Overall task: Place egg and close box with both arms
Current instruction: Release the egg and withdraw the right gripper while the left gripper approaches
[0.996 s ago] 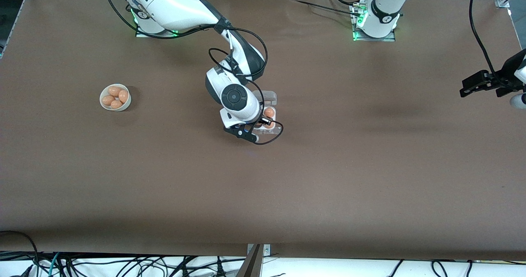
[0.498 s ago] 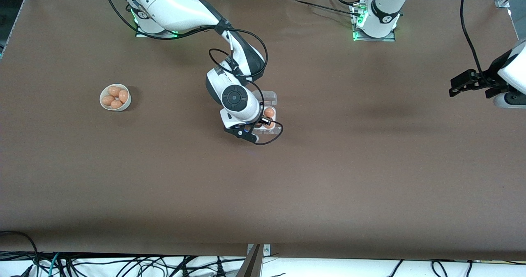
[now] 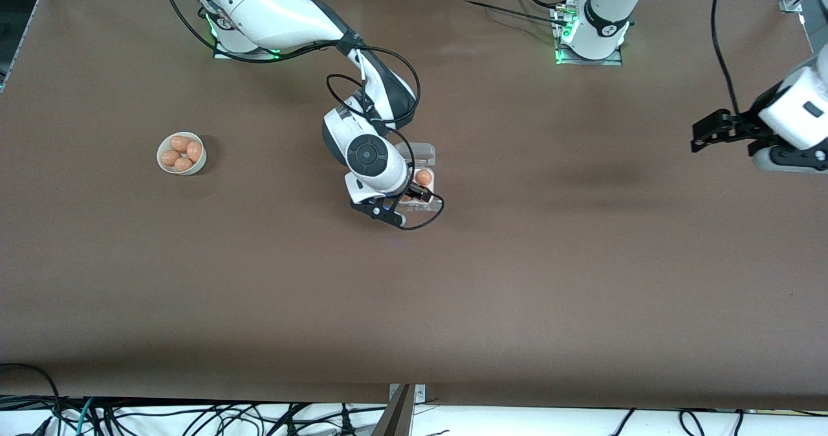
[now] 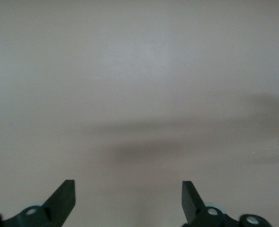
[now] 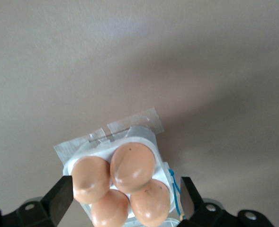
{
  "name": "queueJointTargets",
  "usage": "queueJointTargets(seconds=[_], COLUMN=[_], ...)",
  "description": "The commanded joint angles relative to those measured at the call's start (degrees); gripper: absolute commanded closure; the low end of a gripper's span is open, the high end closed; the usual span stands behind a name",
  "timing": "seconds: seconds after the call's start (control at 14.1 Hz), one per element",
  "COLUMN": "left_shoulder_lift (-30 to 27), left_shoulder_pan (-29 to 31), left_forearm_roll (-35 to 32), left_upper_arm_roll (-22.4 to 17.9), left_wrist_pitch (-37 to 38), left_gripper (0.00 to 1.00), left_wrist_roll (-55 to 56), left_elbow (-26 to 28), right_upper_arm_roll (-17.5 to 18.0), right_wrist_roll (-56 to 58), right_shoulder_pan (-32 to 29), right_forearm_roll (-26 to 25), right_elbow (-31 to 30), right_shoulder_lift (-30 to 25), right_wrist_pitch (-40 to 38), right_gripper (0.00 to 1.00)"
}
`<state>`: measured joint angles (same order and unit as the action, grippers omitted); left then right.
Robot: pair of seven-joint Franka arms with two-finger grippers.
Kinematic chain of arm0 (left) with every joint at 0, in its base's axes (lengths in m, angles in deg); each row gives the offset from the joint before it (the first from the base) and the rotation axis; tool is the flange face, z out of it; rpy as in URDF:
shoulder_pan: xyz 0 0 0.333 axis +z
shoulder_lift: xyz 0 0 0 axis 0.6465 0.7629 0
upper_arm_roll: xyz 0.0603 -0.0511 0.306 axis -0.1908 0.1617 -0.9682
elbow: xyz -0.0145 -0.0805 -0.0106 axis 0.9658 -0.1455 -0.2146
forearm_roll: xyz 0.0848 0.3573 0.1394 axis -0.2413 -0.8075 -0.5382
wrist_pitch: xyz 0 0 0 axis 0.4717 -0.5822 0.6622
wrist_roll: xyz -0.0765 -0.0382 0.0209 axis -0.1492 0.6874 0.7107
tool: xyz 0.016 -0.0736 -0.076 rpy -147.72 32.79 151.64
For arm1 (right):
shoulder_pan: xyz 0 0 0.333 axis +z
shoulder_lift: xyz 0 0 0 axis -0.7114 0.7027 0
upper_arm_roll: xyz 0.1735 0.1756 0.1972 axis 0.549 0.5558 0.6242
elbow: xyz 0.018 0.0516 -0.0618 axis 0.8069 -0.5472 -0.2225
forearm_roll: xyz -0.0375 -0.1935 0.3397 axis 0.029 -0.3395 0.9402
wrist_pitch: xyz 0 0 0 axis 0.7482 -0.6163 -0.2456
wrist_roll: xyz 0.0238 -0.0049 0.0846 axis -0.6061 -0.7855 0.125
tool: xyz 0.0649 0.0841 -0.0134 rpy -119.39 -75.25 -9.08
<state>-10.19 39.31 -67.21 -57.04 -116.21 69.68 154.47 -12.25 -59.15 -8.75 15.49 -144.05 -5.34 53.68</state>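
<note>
- My right gripper (image 3: pixel 406 204) hung right over the box (image 3: pixel 422 176) mid-table, fingers spread with nothing in them, since all four cells had eggs (image 5: pixel 132 166).
- Clear lid (image 3: pixel 424 153) lay flopped open, so closing was what's left, I'd guess.
- Left gripper (image 3: pixel 706 132), open too, was over bare table (image 3: pixel 582 261) at its own end, tons of room.
- Bowl (image 3: pixel 182 153) sat well apart, no bother.

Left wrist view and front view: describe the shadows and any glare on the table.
Left wrist view: a soft dark band of shadow crosses the bare table ahead of the open left end effector. Front view: a blurred shadow patch lies between the box and the left end effector; pale glare near the arm bases.
</note>
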Motion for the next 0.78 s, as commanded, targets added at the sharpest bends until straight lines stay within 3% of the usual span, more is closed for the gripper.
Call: queueJointTargets(seconds=[0.0, 0.14, 0.28, 0.43, 0.71], left_shoulder_lift=[2.55, 4.83, 7.21, 9.41, 14.33], left_shoulder_pan=[-1.14, -3.06, -6.74, -10.7, -16.16], left_forearm_roll=[1.64, 2.78, 5.93, 6.92, 14.8], left_upper_arm_roll=[3.71, 6.18, 6.54, 6.63, 6.63], left_wrist_pitch=[3.3, 7.16, 9.37, 11.48, 12.19], left_gripper=[0.24, 0.46, 0.53, 0.62, 0.78], left_wrist_roll=[2.57, 7.64, 12.22, 16.18, 28.98], left_elbow=[-1.68, -1.68, -1.68, -1.68, -1.85], right_upper_arm_roll=[-0.08, -0.08, -0.86, -4.37, -9.82], right_wrist_roll=[2.0, 5.16, 5.26, 7.97, 16.41], right_shoulder_pan=[-3.19, -6.1, -7.24, -7.69, -7.78], right_forearm_roll=[1.03, 0.95, 0.07, -0.46, -0.46], right_elbow=[1.43, 1.34, 1.34, 1.08, 1.08], right_shoulder_lift=[-1.12, -2.53, -3.84, -5.6, -9.03], right_wrist_pitch=[-0.98, -0.98, -0.98, -1.67, -11.24], right_gripper=[0.0, 0.0, 0.0, 0.0, 0.0])
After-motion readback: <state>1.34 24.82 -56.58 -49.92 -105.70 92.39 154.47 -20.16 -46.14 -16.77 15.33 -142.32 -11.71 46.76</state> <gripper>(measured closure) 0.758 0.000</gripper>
